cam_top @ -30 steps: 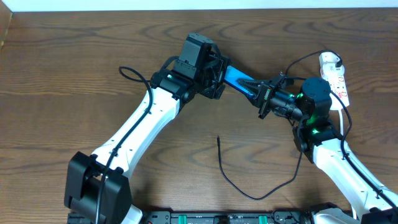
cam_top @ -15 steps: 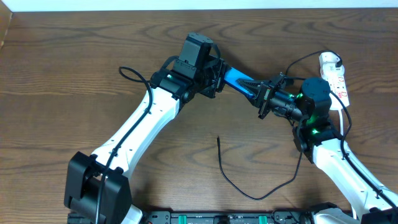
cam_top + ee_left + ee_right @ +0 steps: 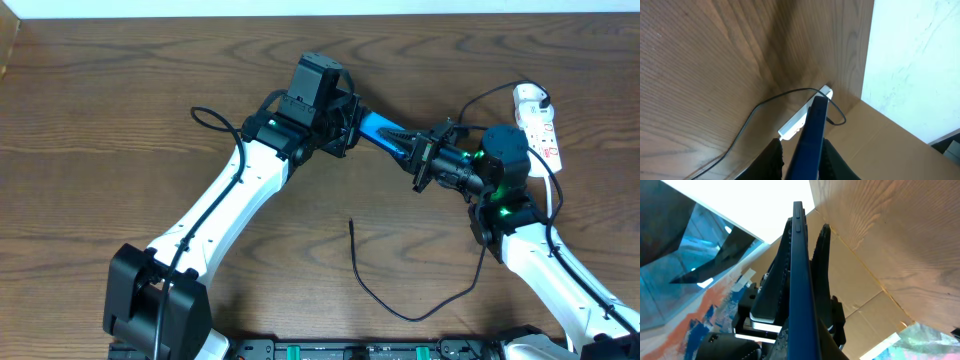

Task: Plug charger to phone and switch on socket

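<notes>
Left end effector [image 3: 350,123] is at one phone end, right end effector [image 3: 416,156] clamps the other.

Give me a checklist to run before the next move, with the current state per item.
1. Right gripper clamped on phone: ok, seen edge-on between its fingers.
2. Left gripper closed on phone: cannot tell; fingers flank it closely, contact unclear.
3. Charger end free to pick: ok, loose on the table, unheld.
4. Charger in phone: not ok.
5. Power strip switched on: cannot tell.
</notes>
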Controlling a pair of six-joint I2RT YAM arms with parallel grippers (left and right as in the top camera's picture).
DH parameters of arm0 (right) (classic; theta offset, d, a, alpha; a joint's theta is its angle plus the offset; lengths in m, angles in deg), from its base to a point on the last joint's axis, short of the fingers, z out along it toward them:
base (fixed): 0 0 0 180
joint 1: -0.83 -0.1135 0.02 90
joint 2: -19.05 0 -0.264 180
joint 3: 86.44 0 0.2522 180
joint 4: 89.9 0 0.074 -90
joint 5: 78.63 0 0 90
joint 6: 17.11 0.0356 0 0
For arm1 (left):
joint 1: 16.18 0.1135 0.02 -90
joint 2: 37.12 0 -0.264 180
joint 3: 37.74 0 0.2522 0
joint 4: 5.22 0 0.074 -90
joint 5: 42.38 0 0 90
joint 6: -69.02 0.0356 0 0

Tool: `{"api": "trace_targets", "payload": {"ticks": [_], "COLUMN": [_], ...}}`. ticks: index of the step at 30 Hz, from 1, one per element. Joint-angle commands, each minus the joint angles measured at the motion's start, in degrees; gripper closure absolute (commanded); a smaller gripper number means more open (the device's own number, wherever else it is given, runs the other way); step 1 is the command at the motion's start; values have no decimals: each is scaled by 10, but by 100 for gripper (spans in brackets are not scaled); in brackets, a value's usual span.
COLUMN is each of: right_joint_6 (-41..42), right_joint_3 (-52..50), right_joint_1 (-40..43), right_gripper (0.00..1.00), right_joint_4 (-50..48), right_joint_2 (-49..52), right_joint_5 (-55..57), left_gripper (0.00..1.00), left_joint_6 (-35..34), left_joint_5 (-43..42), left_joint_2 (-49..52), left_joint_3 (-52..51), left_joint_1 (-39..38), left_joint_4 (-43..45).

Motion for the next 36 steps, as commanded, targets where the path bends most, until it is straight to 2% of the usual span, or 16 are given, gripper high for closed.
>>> {"api": "trace_targets", "payload": {"ticks": [1,5,11,13,20,30,33,36], "right_joint_6": [-8,-8,-8,-8,-8,-8,-10,-19], "right_joint_3": [10,10,10,10,10,10,10,10], "right_joint_1": [-5,-5,-5,-5,-5,-4,0,4], "right_gripper": [99,99,99,95,71,11,1,1], "right_joint_4": [-9,-9,-9,-9,-9,-9,-9,-9], "right_joint_2": [-2,-2,-2,-2,-2,-2,-2,-2], "right_joint_5": [-10,-10,-10,-10,-10,-9,-10,-11], "left_gripper": [85,91,92,92,92,93,93,93], "left_joint_6": [3,2,3,3,3,3,13,32], "left_joint_5": [2,2,2,2,1,2,1,1], "left_joint_2": [-12,-12,-12,-12,-12,-12,-12,-12], "left_joint_3": [3,3,3,3,3,3,3,3], "left_joint_1": [1,1,1,1,1,5,14,28], "left_joint_4": [1,7,8,8,8,8,7,7]}}
